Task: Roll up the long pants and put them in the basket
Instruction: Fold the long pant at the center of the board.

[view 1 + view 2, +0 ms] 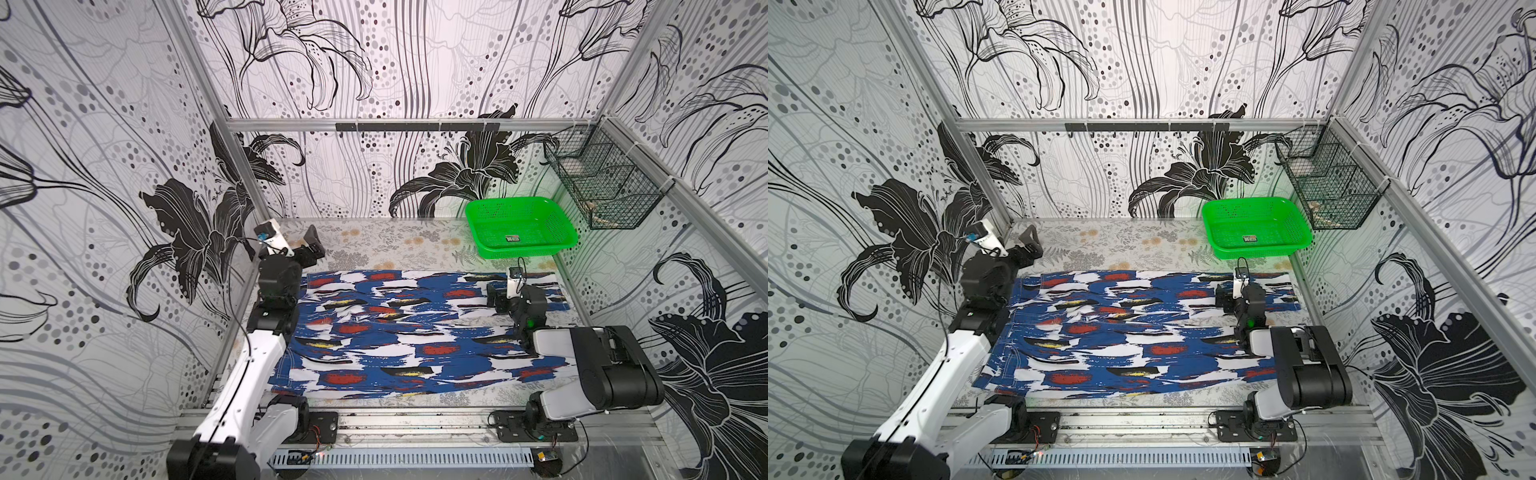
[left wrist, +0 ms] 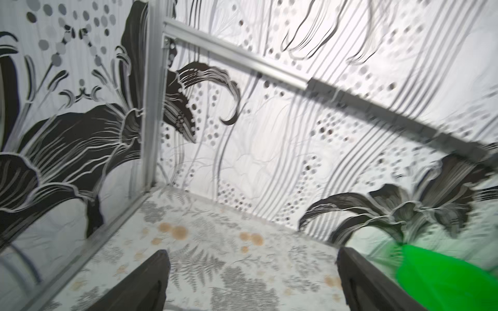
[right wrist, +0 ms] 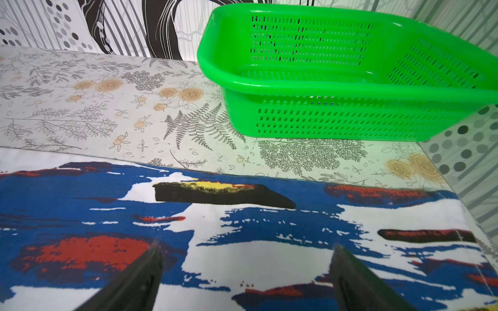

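Starting at near rail (image 1: 415, 420), sees pants (image 1: 395, 336) spread flat across table (image 1: 395, 245), nothing rolled yet, whole roll to do; finds left gripper (image 2: 250, 258) raised off cloth, right gripper (image 3: 246, 257) low over far leg's end, both gaping, empty.

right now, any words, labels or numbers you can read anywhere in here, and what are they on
No text here can be read.
The sticker on the floor of the green basket: dark with pale marks, too small to read in both top views.
The long pants: colour patches only, no words.
The walls and the table: printed patterns only, no lettering.
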You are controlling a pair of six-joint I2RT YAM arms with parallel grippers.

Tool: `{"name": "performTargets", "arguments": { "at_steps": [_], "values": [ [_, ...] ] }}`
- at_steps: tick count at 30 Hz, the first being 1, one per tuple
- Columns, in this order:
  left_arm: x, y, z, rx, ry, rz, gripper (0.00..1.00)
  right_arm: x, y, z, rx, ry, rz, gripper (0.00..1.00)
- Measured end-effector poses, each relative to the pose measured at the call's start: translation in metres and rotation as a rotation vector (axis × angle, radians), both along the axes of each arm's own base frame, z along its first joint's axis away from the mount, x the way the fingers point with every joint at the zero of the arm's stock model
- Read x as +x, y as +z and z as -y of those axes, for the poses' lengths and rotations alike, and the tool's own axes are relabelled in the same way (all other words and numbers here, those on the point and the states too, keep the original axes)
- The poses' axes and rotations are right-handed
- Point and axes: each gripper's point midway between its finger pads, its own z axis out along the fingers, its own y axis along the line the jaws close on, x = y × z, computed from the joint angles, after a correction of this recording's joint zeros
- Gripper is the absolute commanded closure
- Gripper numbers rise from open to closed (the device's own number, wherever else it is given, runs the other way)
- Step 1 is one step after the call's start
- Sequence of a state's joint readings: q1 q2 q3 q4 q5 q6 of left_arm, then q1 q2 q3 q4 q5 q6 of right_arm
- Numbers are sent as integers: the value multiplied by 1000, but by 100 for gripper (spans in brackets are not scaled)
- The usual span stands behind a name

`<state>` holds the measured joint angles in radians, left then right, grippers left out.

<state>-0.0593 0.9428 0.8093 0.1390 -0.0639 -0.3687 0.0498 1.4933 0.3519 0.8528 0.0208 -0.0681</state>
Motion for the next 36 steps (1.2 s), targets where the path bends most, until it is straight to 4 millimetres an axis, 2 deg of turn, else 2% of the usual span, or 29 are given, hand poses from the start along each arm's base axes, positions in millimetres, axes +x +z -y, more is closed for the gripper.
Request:
{"name": "performTargets", "arguments": {
  "at_steps": [3,7,9,13,19,24,27,29,30,32,34,36],
  "values": [
    [-19,-1,24,-121,-145,1,1,0,0,0,0,0,0,0],
    [-36,-39,45,-277,-255,-124,1,0,0,0,8,4,-1,0],
    [-42,-48,54,-327,-302,-175,1,0,0,4,20,5,-2,0],
    [-53,-44,71,-378,-404,-187,1,0,-1,9,37,-4,-5,0],
    [-68,-39,71,-443,-403,-210,1,0,-1,6,45,8,-6,0],
    [-67,-28,86,-499,-489,-245,1,0,-1,6,45,8,-6,0],
    [-67,-32,91,-529,-518,-250,1,-1,-1,9,38,-16,-10,0],
    [-68,-35,87,-527,-491,-259,0,-6,3,9,16,-42,-37,0],
    [-68,-36,83,-512,-461,-274,1,-11,14,7,-4,-63,-55,0],
    [-62,-33,74,-479,-393,-322,1,-12,61,-2,-18,-104,-28,0],
    [-50,-15,66,-429,-331,-364,1,-16,143,-19,6,-140,62,0],
    [-36,2,59,-387,-292,-374,1,-30,213,-33,42,-161,142,0]
  ]
}}
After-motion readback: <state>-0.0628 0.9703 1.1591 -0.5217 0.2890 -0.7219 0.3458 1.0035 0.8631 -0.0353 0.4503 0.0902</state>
